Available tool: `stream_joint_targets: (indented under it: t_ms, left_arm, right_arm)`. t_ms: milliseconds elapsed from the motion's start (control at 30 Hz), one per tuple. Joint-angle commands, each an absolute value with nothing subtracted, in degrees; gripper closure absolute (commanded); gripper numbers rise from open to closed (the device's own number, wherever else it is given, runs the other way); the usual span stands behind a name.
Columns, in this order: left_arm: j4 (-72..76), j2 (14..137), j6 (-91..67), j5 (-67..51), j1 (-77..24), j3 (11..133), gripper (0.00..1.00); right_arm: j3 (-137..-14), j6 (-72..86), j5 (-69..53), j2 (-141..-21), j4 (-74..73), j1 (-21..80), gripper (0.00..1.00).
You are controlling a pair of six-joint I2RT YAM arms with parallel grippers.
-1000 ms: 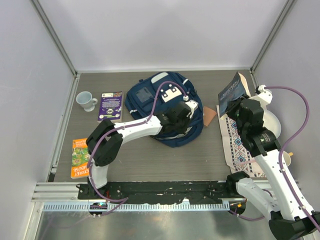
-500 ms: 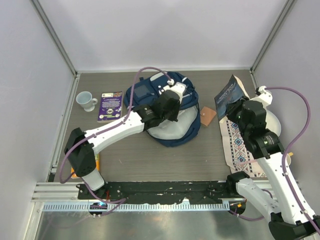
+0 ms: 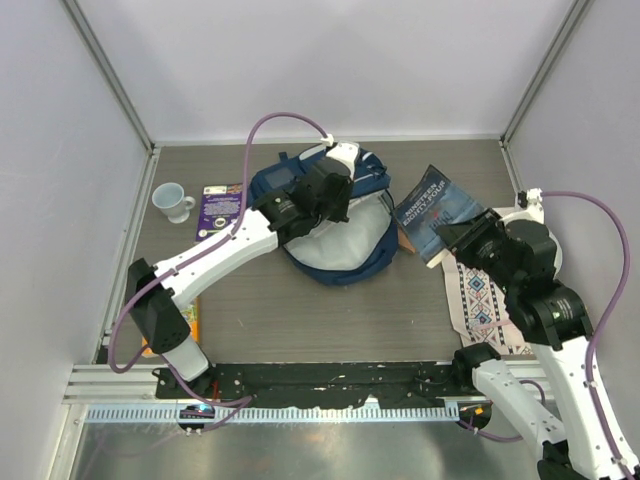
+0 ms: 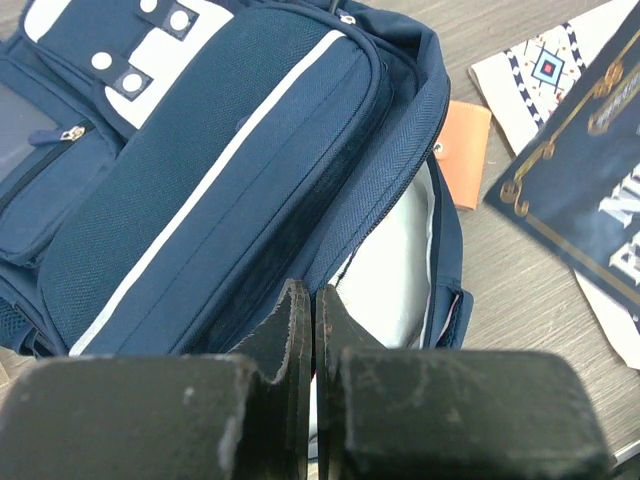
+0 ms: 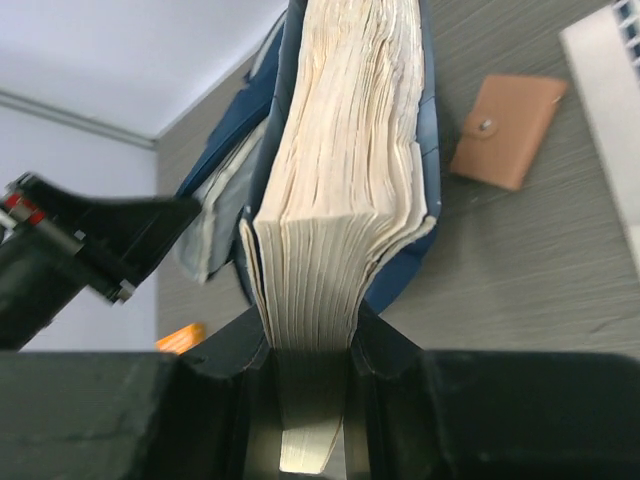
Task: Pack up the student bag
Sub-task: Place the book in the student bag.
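The student bag [image 3: 290, 190], navy with white stripes, lies at mid-table, its main compartment gaping to show pale lining [image 3: 342, 252]. My left gripper [image 3: 328, 198] is shut on the upper edge of that opening and holds the front panel [image 4: 200, 170] raised and pulled back; in the left wrist view the fingertips [image 4: 312, 292] are pressed together at the fabric edge. My right gripper [image 3: 462, 238] is shut on a thick dark blue book [image 3: 432, 208], which hangs just right of the bag. In the right wrist view the book's cream pages [image 5: 340, 150] are pinched between the fingers [image 5: 308, 320].
A tan wallet [image 4: 465, 150] lies on the table between the bag and the book. A patterned cloth [image 3: 480, 295] lies at the right. A white mug [image 3: 172, 200] and a purple book [image 3: 221, 208] sit at the left, and an orange book [image 3: 196, 318] peeks out beside the left arm.
My left gripper drew the bag's front panel up and toward the back, so the compartment opened onto its pale lining. My right arm swung the blue book leftward toward the bag.
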State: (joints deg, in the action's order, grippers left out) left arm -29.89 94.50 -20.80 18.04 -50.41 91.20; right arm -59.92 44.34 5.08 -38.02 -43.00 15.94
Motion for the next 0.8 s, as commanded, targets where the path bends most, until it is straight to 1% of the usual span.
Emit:
stream_joint_targets:
  t_ms: [0, 67, 300, 367, 500, 533, 700, 767]
  left_arm:
    - [-27.42, 92.99, -21.62, 20.48, -49.92, 96.93, 1.0]
    - [-27.86, 92.81, -21.88, 20.57, -49.92, 97.91, 1.0]
    - [-27.51, 92.81, -24.17, 19.42, -50.01, 99.75, 1.0]
    - [-27.16, 92.73, -24.87, 19.16, -50.01, 99.49, 1.0]
    - [-26.63, 92.37, -25.14, 18.19, -50.01, 98.7, 1.0]
    - [-26.54, 92.29, -25.14, 18.02, -50.01, 98.35, 1.0]
    - [-25.4, 91.5, -25.84, 16.09, -50.01, 96.95, 1.0]
    - [-24.53, 91.32, -25.84, 15.65, -50.1, 96.68, 1.0]
  right_arm:
    - [-60.49, 54.12, -5.17, -34.63, -38.58, 15.73, 0.99]
    - [-58.37, 58.6, -10.09, -33.84, -35.96, 15.73, 0.99]
    - [-48.71, 65.47, -16.96, -35.5, -24.01, 15.73, 0.99]
    - [-46.68, 67.05, -17.84, -36.64, -18.39, 15.73, 0.99]
    - [-39.31, 74.33, -21.08, -40.16, -2.41, 15.73, 0.99]
    - [-38.33, 75.66, -21.18, -41.65, 3.28, 15.73, 0.99]
    - [-35.95, 76.9, -20.13, -46.13, 8.87, 15.73, 0.99]
    - [-34.9, 77.78, -19.34, -48.24, 13.6, 15.73, 0.99]
